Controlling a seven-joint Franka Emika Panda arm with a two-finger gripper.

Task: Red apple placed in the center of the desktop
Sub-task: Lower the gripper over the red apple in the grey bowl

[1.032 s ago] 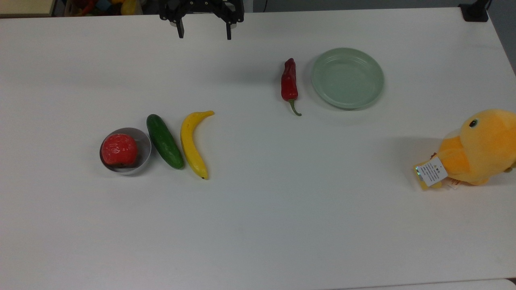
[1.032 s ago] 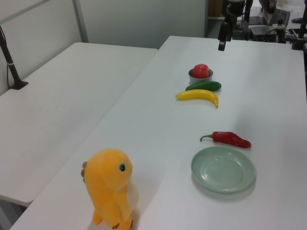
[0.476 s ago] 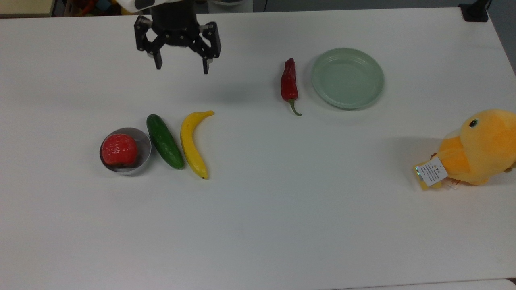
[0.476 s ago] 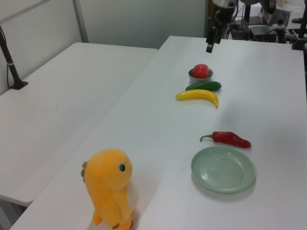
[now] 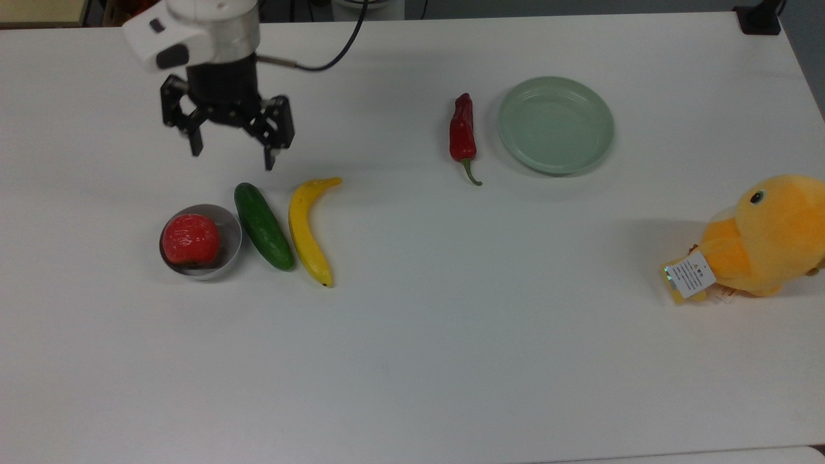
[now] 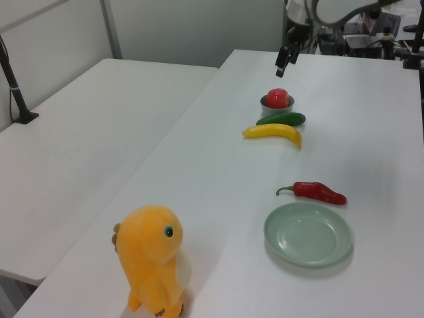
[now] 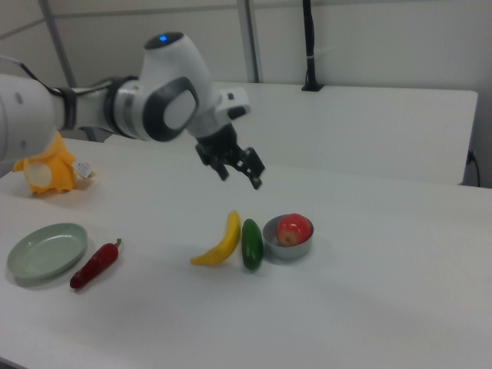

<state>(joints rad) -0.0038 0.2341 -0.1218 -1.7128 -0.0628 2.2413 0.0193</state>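
Red apple sits in grey bowl, below and slightly toward the top view's left of gripper; jaws spread, empty, well above it.

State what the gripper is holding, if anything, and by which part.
Nothing. The gripper hangs open and empty above the desktop; the red apple sits untouched in the small grey bowl.

Bowl, cucumber, banana, chili, plate, plush.
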